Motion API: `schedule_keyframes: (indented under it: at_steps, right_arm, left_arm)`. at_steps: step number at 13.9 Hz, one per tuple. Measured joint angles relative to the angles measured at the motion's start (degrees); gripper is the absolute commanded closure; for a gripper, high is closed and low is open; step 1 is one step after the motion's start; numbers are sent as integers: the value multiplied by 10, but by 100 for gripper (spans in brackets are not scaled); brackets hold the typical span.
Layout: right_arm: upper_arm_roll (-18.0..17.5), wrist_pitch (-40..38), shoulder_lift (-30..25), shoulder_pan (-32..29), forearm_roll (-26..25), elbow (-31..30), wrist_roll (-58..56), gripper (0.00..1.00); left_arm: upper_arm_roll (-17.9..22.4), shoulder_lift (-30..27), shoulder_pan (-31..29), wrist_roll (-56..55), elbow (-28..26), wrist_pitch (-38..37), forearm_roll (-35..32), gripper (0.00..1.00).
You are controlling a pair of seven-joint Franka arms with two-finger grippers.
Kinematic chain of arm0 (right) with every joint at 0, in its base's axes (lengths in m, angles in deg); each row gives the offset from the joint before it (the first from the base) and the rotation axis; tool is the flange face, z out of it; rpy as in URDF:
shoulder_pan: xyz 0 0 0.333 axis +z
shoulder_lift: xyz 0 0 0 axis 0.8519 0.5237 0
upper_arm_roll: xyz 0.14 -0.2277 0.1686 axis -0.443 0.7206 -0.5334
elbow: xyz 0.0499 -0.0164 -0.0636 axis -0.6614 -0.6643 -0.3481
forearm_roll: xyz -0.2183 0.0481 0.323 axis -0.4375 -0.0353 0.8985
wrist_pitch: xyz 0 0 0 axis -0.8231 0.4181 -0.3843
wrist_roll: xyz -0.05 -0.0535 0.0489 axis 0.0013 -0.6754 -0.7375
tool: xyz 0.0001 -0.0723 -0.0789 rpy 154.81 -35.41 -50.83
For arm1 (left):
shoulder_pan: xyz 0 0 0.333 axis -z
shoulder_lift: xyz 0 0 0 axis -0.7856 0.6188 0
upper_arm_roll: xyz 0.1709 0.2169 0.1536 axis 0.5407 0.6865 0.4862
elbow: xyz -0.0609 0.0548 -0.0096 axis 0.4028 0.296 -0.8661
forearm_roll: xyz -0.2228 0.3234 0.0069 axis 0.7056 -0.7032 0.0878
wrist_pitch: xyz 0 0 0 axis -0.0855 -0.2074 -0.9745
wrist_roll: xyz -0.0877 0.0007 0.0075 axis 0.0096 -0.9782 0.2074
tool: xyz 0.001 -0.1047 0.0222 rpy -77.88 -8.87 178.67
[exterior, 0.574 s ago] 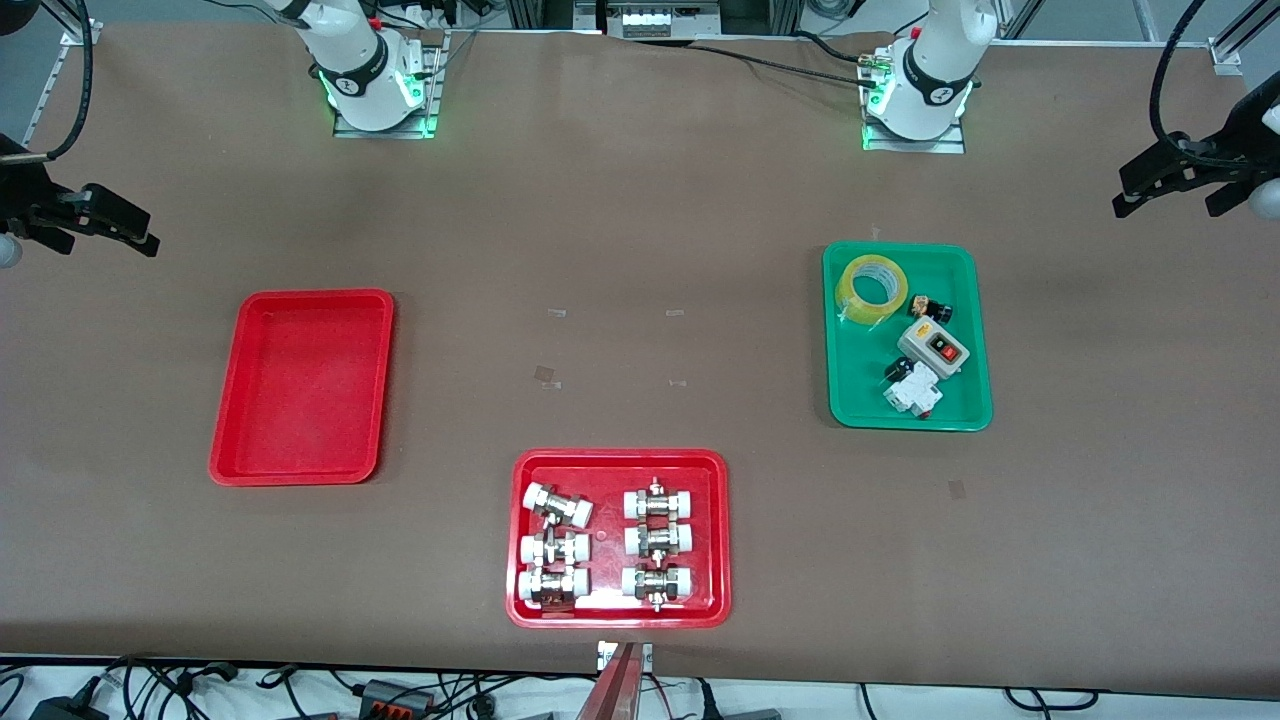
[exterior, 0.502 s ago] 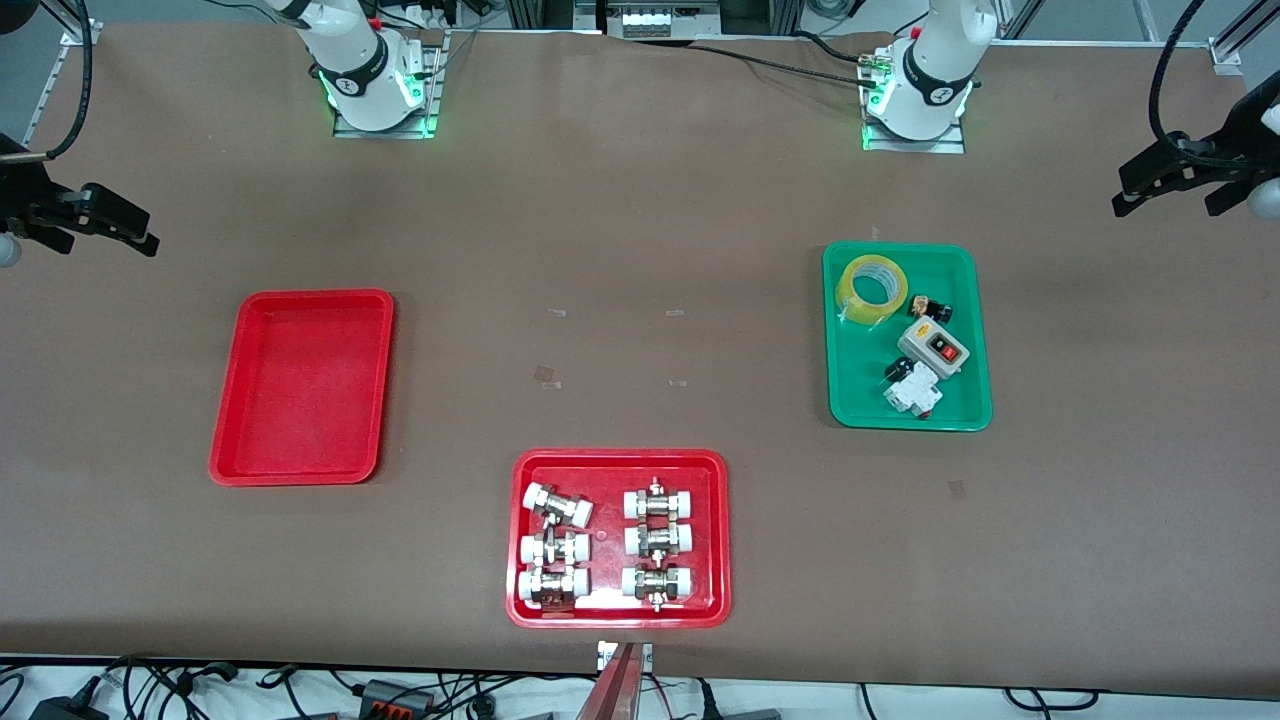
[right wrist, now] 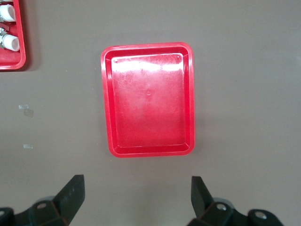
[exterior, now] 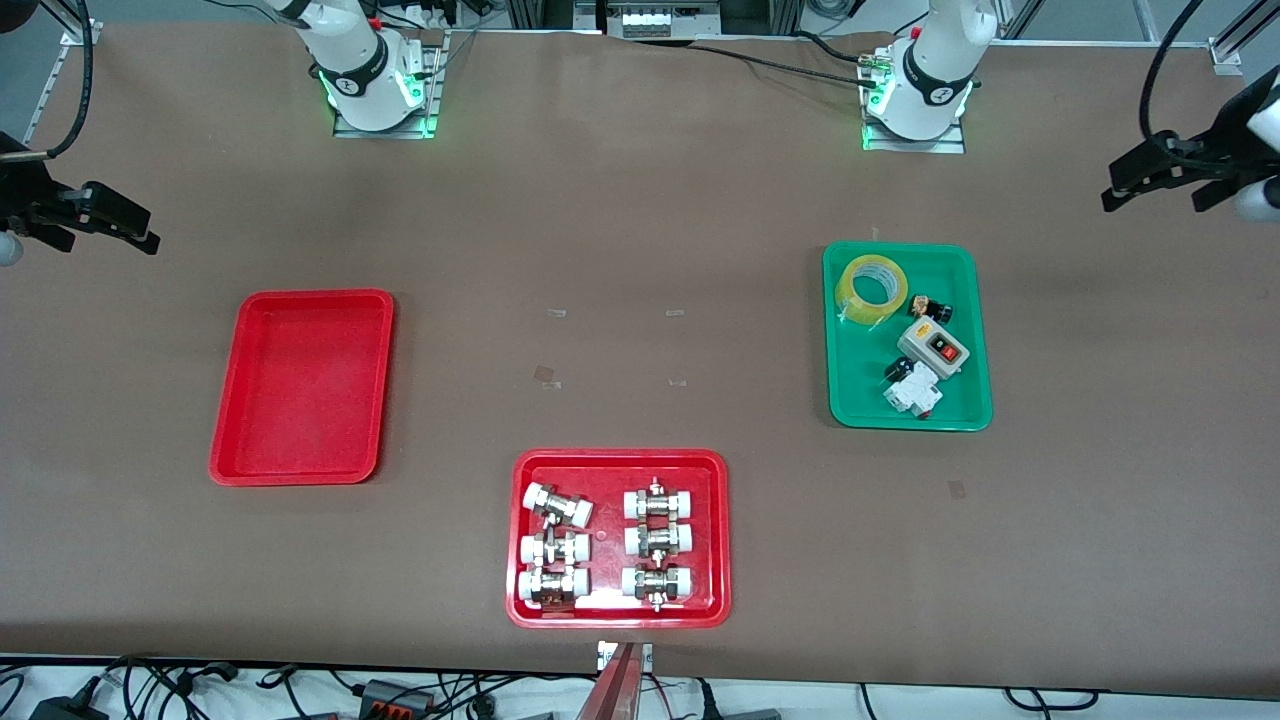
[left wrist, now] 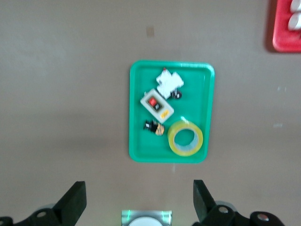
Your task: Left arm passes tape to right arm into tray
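Note:
The yellow tape roll lies flat in a green tray, at the corner nearest the left arm's base. It also shows in the left wrist view. The bare red tray sits toward the right arm's end of the table and shows in the middle of the right wrist view. My left gripper hangs open and empty high over the table's edge at the left arm's end, apart from the tape. My right gripper hangs open and empty over the table's edge at its own end.
The green tray also holds a grey switch box, a white breaker and a small black part. A red tray with white-capped metal fittings sits near the front camera's edge, midway. Small tape marks dot the table's middle.
My left gripper has shifted slightly toward the table's middle and the robots' bases. The right arm, the tape and the trays have not moved.

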Motion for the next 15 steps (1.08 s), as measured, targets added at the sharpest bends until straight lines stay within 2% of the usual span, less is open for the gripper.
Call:
schedule_keyframes:
  at_steps: [3, 7, 10, 15]
  right_arm:
    - [0, 0, 0, 0, 0, -1, 0, 0]
    - [0, 0, 1, 0, 0, -5, 0, 0]
    - [-1, 0, 5, 0, 0, -6, 0, 0]
    - [-6, 0, 15, 5, 0, -9, 0, 0]
  left_arm:
    - [-5, 8, 2, 0, -81, 30, 9, 0]
    - [-24, 24, 4, -1, -236, 174, 25, 0]
    - [-47, 54, 4, -14, -328, 301, 27, 0]
    - [-93, 159, 5, -54, -392, 448, 27, 0]
